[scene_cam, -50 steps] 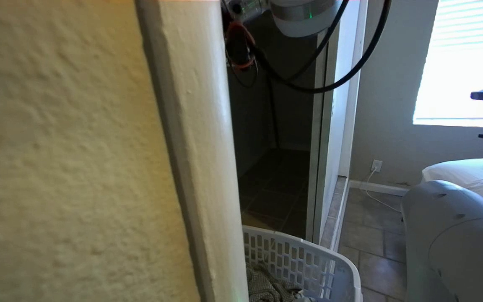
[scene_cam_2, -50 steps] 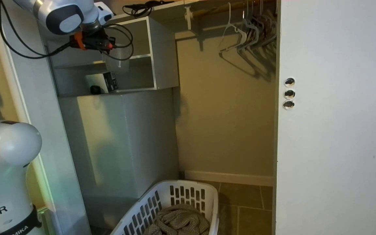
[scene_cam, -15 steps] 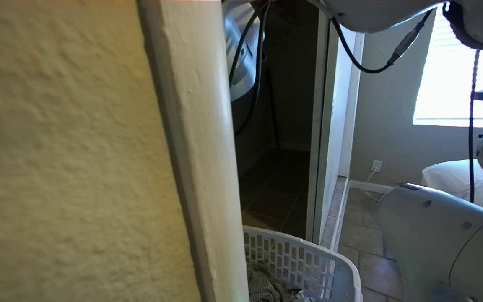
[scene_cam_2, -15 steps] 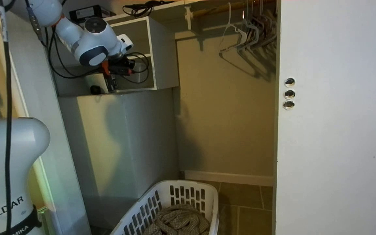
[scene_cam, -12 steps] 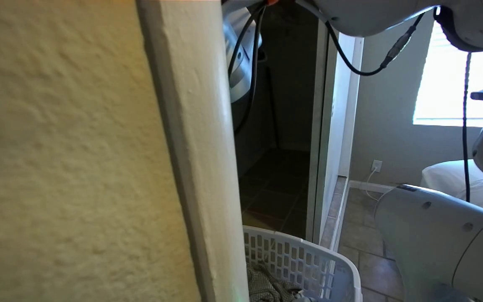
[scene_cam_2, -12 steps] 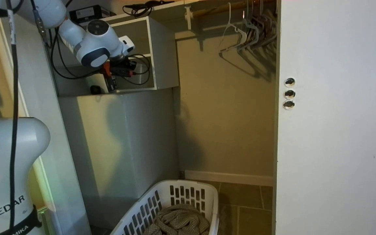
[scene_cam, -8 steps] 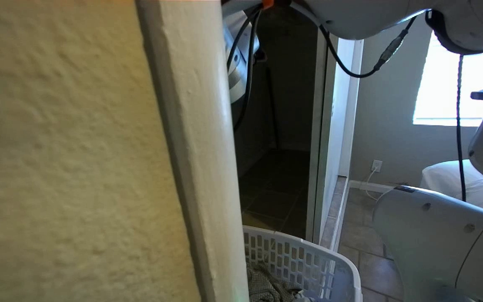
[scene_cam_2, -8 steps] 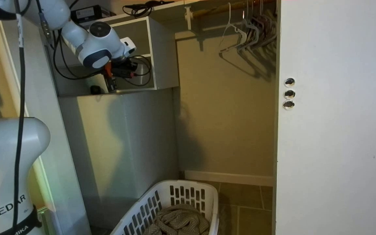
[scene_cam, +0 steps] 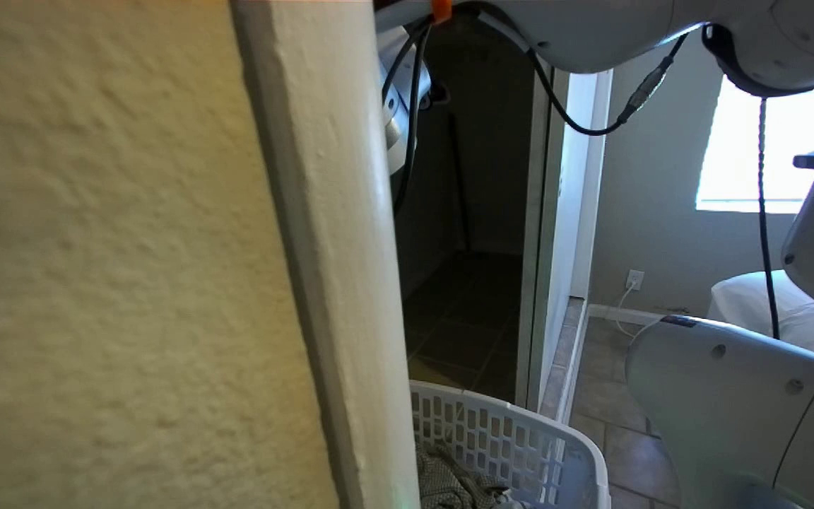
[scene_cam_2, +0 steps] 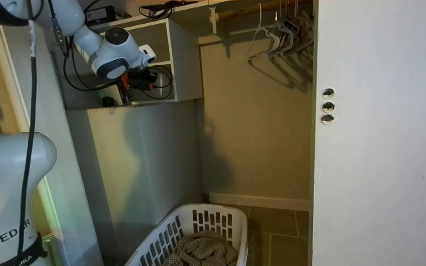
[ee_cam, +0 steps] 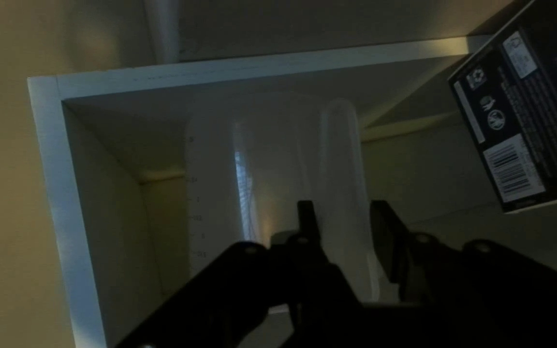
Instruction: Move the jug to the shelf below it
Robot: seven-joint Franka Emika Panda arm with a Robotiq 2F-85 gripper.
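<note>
The gripper (ee_cam: 342, 209) looks all black in the dim wrist view, slim fingers (ee_cam: 309, 223), round bolt heads (ee_cam: 424, 238) just behind the jaws. Bit further back from the jaws there's an orange patch (scene_cam_2: 124, 80) and thin black cables (scene_cam_2: 88, 90) looping about (total spaghetti, honestly). The arm (scene_cam_2: 104, 51) past that is white with a round dark cap (scene_cam_2: 117, 36). Well apart from the jaws, the pale column (scene_cam_2: 7, 195) has dark letters (scene_cam_2: 3, 238), CED and R split by a thick cable (scene_cam_2: 33, 96), plus a black band (scene_cam_2: 36, 251).
</note>
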